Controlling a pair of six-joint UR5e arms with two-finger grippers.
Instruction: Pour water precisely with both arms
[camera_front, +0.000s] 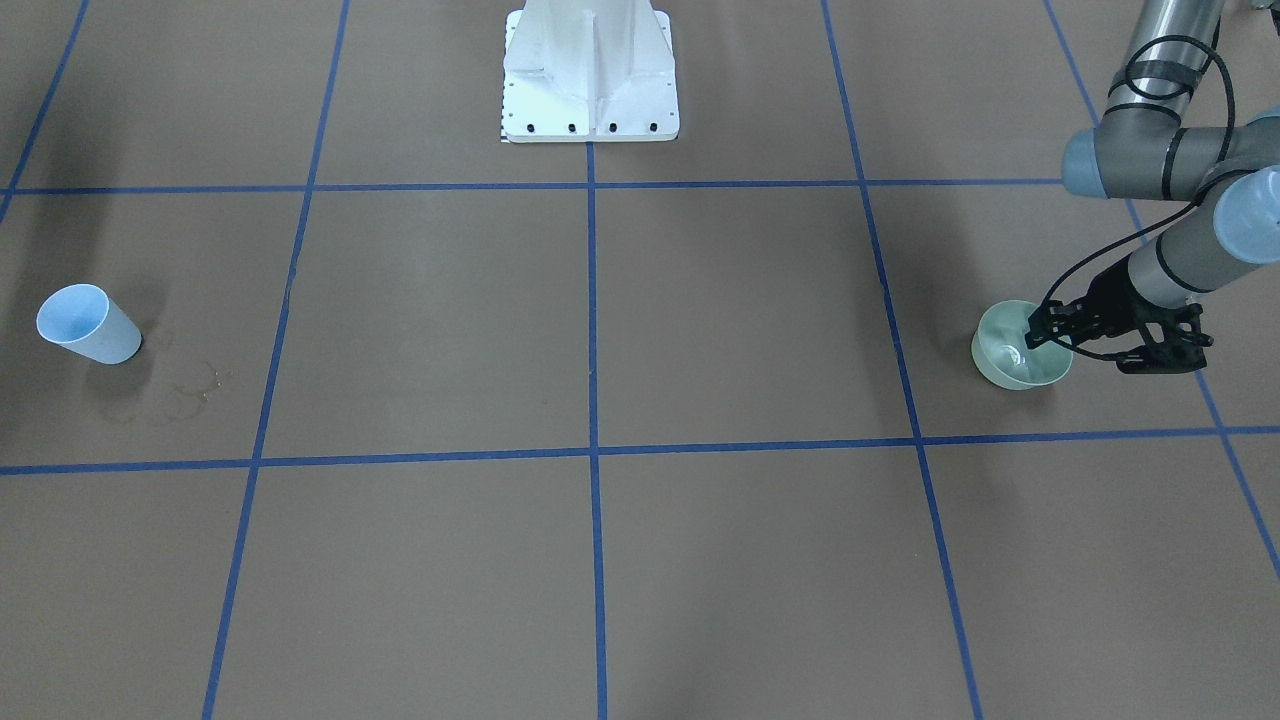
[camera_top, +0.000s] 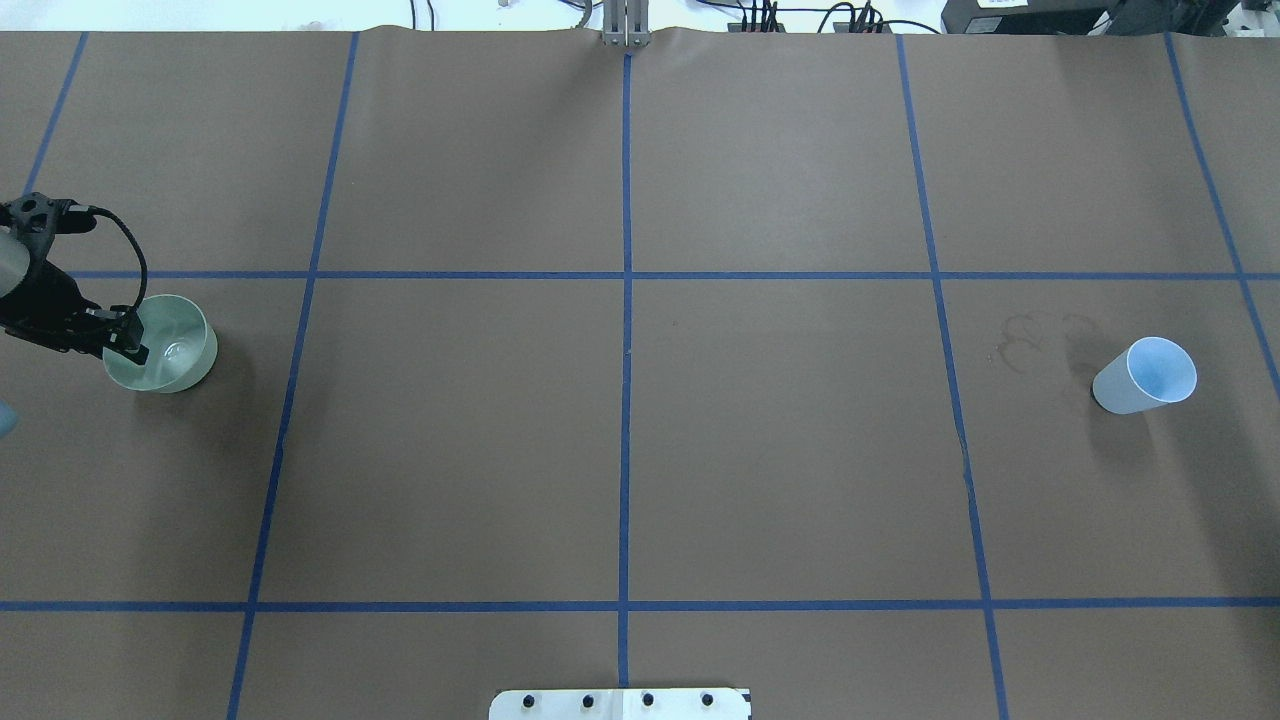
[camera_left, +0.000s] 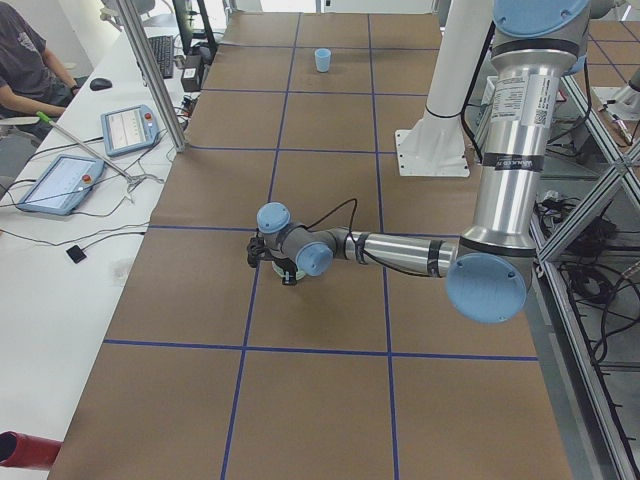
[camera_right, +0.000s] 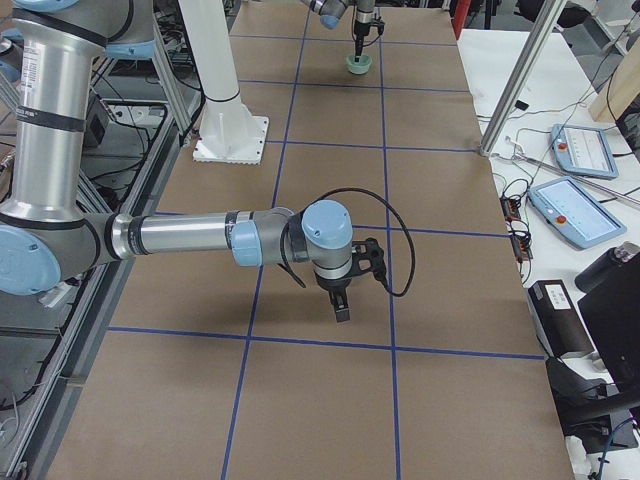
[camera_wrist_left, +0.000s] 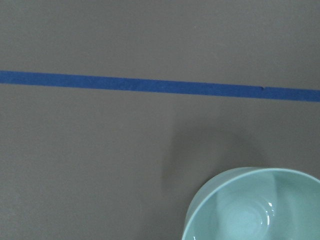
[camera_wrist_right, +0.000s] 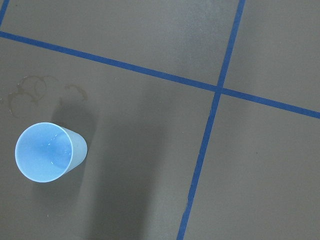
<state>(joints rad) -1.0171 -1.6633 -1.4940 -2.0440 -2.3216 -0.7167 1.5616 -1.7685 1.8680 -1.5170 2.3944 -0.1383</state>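
Observation:
A pale green bowl (camera_front: 1020, 350) stands on the brown table and holds a little water (camera_front: 1013, 353), seen as white glints. It also shows in the overhead view (camera_top: 165, 345) and the left wrist view (camera_wrist_left: 255, 210). My left gripper (camera_front: 1050, 328) points down at the bowl's rim; its jaws are about half open; I cannot tell whether they are closing. A pale blue cup (camera_front: 88, 323) stands upright at the opposite end (camera_top: 1145, 375). My right gripper (camera_right: 341, 308) hangs above the table, and its wrist camera looks down on the cup (camera_wrist_right: 50, 151). The gripper is open.
The white pedestal (camera_front: 590, 75) stands at the robot's edge of the table. Dried ring stains (camera_top: 1030, 335) lie beside the cup. Blue tape lines (camera_front: 592, 450) grid the table. An operator (camera_left: 20, 60) and tablets (camera_left: 125, 127) are at a side desk.

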